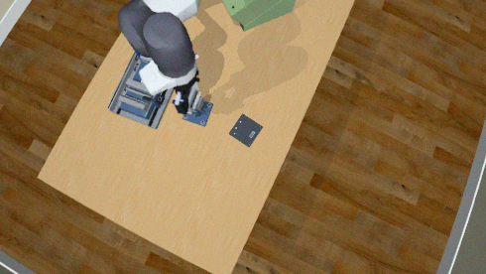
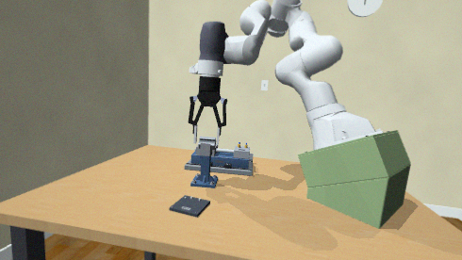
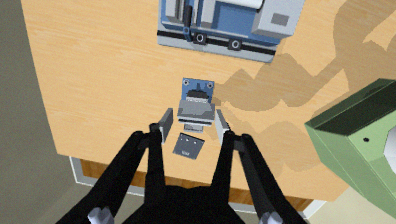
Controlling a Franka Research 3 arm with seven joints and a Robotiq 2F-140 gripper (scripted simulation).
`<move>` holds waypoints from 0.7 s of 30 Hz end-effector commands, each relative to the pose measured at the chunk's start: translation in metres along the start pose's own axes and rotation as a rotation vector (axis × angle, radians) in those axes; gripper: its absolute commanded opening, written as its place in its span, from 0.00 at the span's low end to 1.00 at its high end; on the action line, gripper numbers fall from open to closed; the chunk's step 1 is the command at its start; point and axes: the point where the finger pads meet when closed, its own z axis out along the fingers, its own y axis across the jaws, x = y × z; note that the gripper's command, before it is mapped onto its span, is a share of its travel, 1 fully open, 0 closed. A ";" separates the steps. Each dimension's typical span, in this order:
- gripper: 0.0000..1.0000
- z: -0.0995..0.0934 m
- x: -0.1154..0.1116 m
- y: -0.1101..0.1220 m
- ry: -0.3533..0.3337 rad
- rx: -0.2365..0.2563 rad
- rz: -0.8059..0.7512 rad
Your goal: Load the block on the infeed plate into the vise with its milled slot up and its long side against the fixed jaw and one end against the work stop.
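Note:
The grey part [image 2: 207, 139] [image 3: 196, 110] lies in the V-block on top of the blue stand [image 1: 203, 119] [image 2: 205, 170] [image 3: 198, 85]. Which way its slot faces is unclear. My gripper [image 2: 206, 136] [image 3: 194, 115] points down and is part-way open. In the wrist view its fingers stand on either side of the part, with a gap on each side. In the top view the arm partly hides the part and the fingers. The vise [image 1: 155, 120] [image 2: 220, 159] [image 3: 216, 50] stands behind the stand; its jaws are partly hidden or cut off. The dark infeed plate [image 1: 245, 130] [image 2: 189, 206] [image 3: 188, 145] holds no part.
The green robot base [image 1: 263, 11] [image 2: 354, 181] [image 3: 350, 135] stands on the wooden table [image 1: 164, 184] [image 2: 118, 188] [image 3: 100, 95]. A grey block with small fittings [image 2: 242, 152] rises at one end of the vise. The infeed plate lies on the side of the stand away from the vise.

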 end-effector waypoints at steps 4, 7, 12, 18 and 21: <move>0.51 0.001 0.002 0.003 0.091 -0.014 0.083; 0.51 0.001 0.000 0.003 0.141 -0.016 0.082; 0.51 0.001 -0.002 0.003 0.217 -0.019 0.082; 0.51 0.002 -0.004 0.002 0.298 -0.023 0.081; 0.51 0.002 -0.004 0.002 0.311 -0.023 0.081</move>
